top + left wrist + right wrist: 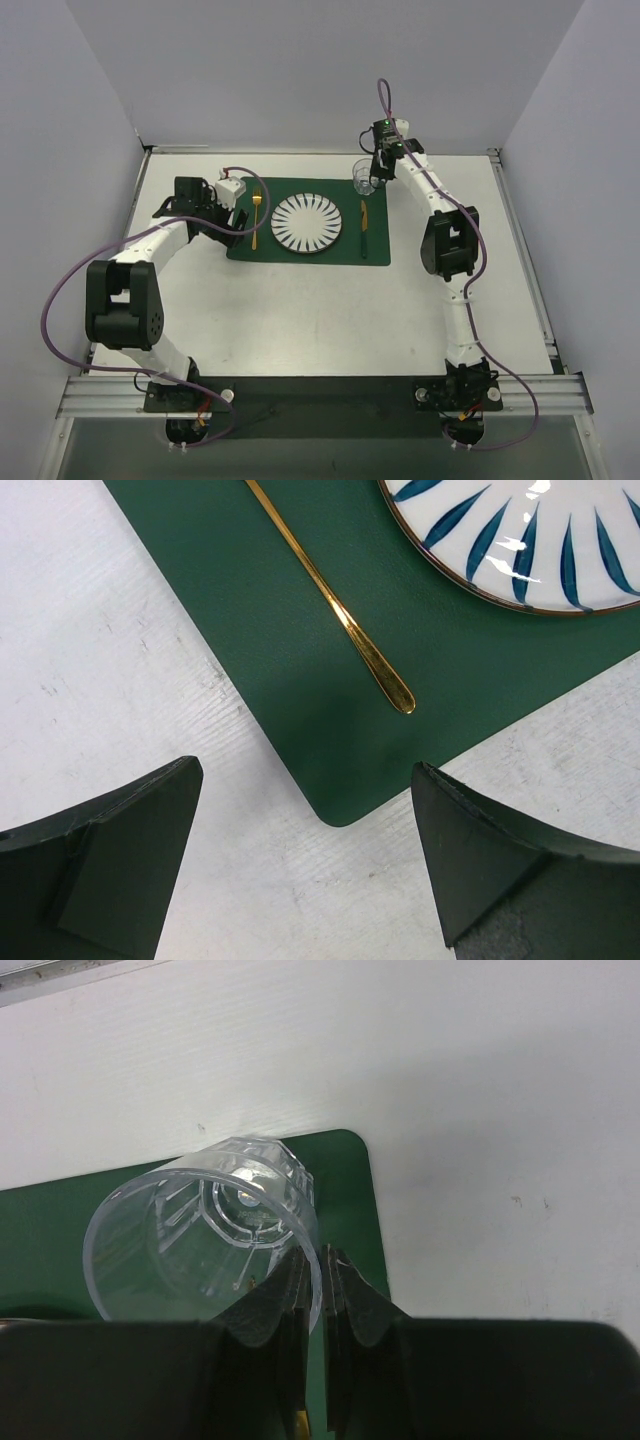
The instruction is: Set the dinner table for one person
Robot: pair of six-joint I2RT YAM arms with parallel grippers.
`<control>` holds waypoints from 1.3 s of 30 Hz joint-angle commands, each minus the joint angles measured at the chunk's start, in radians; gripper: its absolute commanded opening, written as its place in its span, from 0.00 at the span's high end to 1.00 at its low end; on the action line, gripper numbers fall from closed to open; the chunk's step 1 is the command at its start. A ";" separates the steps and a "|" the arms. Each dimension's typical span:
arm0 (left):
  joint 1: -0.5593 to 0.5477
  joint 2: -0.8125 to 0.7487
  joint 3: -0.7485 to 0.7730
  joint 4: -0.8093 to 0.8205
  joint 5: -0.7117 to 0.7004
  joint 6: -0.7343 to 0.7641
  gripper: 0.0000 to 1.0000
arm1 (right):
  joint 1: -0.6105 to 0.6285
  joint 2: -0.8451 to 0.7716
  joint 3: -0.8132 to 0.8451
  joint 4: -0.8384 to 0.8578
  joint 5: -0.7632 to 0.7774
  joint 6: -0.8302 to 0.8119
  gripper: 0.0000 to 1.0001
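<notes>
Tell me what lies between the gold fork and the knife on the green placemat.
The white plate with blue stripes lies between the gold fork and the knife, all on the green placemat. The top external view shows it.

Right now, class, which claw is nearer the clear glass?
Right. The right claw grips the glass rim at the placemat's far corner; the left claw hangs open by the fork, across the placemat.

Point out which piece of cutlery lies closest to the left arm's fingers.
The gold fork, left of the plate: its handle tip lies just ahead of the open left fingers. The knife lies beyond the plate.
</notes>
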 commanded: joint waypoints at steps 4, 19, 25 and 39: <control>0.009 -0.002 0.014 0.010 0.025 0.004 0.03 | 0.012 -0.094 -0.010 -0.046 -0.024 0.018 1.00; 0.013 -0.003 0.012 0.012 0.025 0.004 0.03 | 0.015 -0.085 -0.004 -0.058 -0.022 0.024 0.62; 0.013 0.000 0.015 0.007 0.026 0.004 0.03 | 0.015 -0.097 0.003 -0.058 -0.033 0.016 0.55; -0.013 0.020 0.029 0.004 0.049 -0.014 0.05 | 0.083 -0.413 -0.347 -0.043 0.012 -0.065 0.54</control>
